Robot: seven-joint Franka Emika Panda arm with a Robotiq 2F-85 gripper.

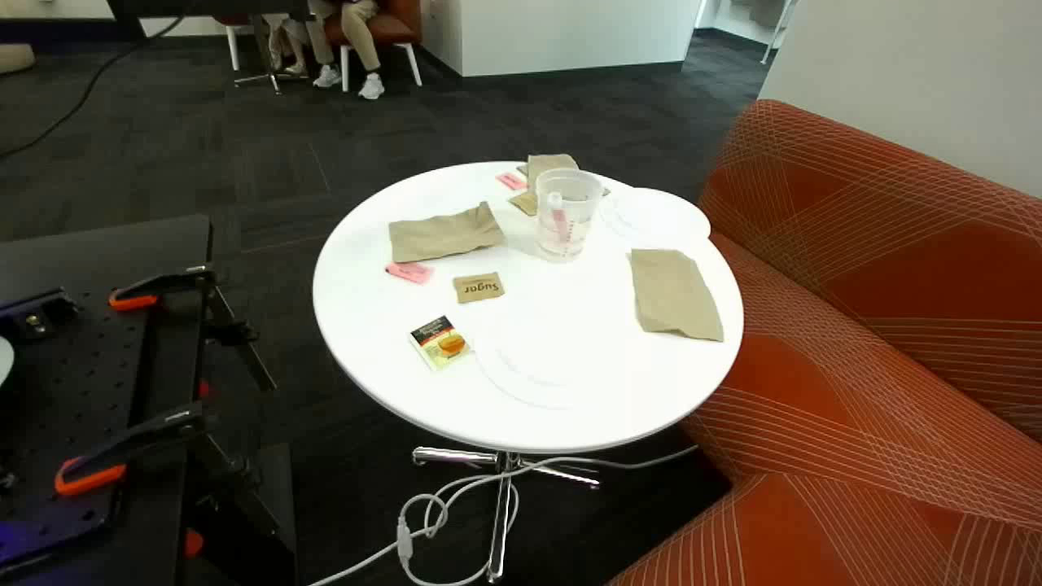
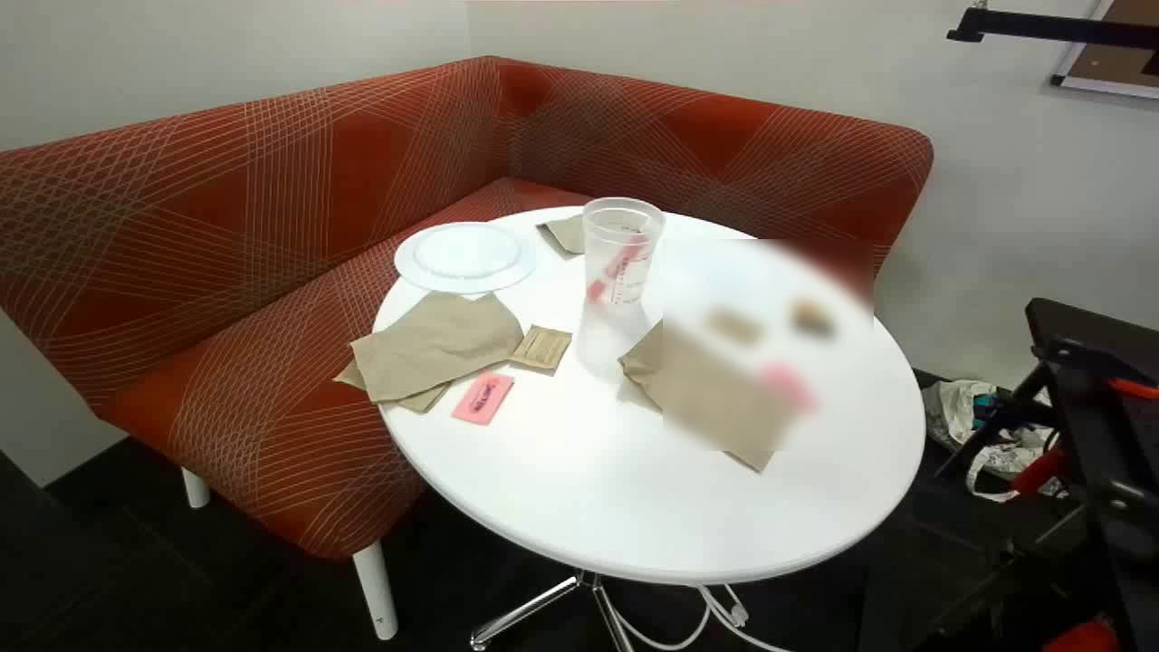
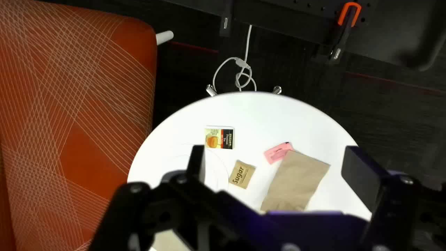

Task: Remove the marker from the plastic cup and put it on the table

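Presently, the end effector (image 3: 275, 160) is empty, jaws wide apart; inside the graduated plastic cup (image 2: 607, 244), the pink marker (image 2: 621, 263) slants, upper end right in an exterior view, probably best gripped across that axis.

Reddish-pink marker (image 2: 620, 262) leans tilted inside clear plastic cup (image 2: 604, 244), cup upright on round white tabletop (image 2: 589, 489).

Straight-edged blur smears part of the brightly lit table (image 2: 589, 484) in an exterior view.
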